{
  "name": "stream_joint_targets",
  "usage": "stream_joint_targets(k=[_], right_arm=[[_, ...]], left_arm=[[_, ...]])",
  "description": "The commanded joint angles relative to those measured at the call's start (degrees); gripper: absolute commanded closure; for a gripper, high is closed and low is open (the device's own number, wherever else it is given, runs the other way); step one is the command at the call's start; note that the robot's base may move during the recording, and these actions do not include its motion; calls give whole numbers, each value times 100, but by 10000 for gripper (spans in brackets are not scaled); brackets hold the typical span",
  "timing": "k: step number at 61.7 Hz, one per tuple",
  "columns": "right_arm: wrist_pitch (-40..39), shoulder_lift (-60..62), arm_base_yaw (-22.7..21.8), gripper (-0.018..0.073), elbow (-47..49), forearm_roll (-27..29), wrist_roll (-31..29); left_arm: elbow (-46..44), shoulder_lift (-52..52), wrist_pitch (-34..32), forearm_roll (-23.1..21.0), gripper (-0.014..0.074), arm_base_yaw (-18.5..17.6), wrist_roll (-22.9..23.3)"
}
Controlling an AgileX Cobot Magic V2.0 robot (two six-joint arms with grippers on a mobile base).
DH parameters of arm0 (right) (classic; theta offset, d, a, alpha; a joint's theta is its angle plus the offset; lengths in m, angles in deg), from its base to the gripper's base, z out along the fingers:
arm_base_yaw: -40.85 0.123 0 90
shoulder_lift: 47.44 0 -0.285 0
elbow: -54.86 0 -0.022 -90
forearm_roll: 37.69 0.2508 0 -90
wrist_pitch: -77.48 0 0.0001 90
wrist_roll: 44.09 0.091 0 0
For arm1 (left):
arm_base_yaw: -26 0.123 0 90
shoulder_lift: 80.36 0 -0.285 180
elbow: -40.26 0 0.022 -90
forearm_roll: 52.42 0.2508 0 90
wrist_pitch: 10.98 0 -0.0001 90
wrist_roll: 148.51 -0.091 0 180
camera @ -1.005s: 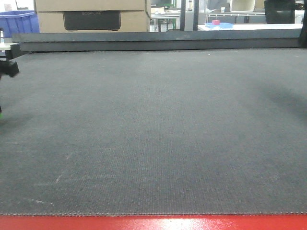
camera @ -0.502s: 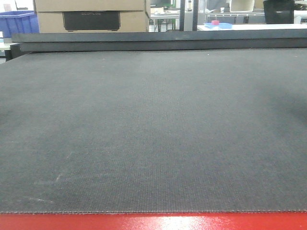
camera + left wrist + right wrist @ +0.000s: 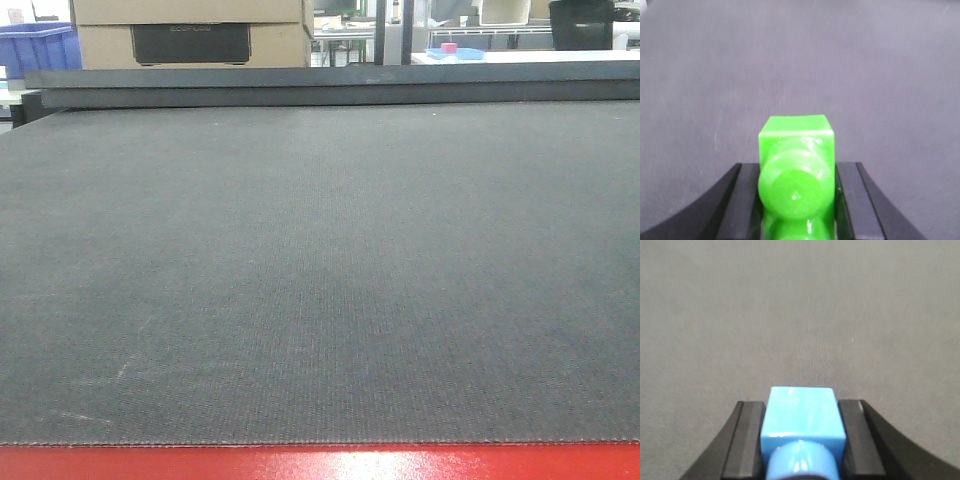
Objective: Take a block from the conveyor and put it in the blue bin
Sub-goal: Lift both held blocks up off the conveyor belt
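Note:
The conveyor [image 3: 320, 270] fills the front view as a bare dark grey belt, with no block or gripper on it there. In the left wrist view my left gripper [image 3: 796, 170] is shut on a green block [image 3: 796, 132], held above the belt [image 3: 790, 60] with a round stud facing the camera. In the right wrist view my right gripper [image 3: 801, 406] is shut on a light blue block [image 3: 802, 417], also above the belt [image 3: 800, 315]. A blue bin [image 3: 38, 45] shows far back at the left, beyond the rail.
A dark raised rail [image 3: 330, 85] runs along the belt's back and a red edge [image 3: 320, 465] along its front. Behind the rail stand a cardboard box [image 3: 190, 30] and a white table with a small pink object [image 3: 449, 47].
Two seconds ago a dark gripper part with a bit of green showed at the left edge of the front view; it has moved out of frame. The belt looks unchanged.

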Motion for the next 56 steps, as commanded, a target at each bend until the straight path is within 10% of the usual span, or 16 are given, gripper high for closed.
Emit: stream_joint_targets(k=[1,56], right_arm=[[-227,523,-1,727,-73,-11,-32],[-855,2228,-1,727,-73,7,-32]], left_arm=[[125,569,-151,-34,707,-30,2],[150,2532,-154,-34,707,-30,2]])
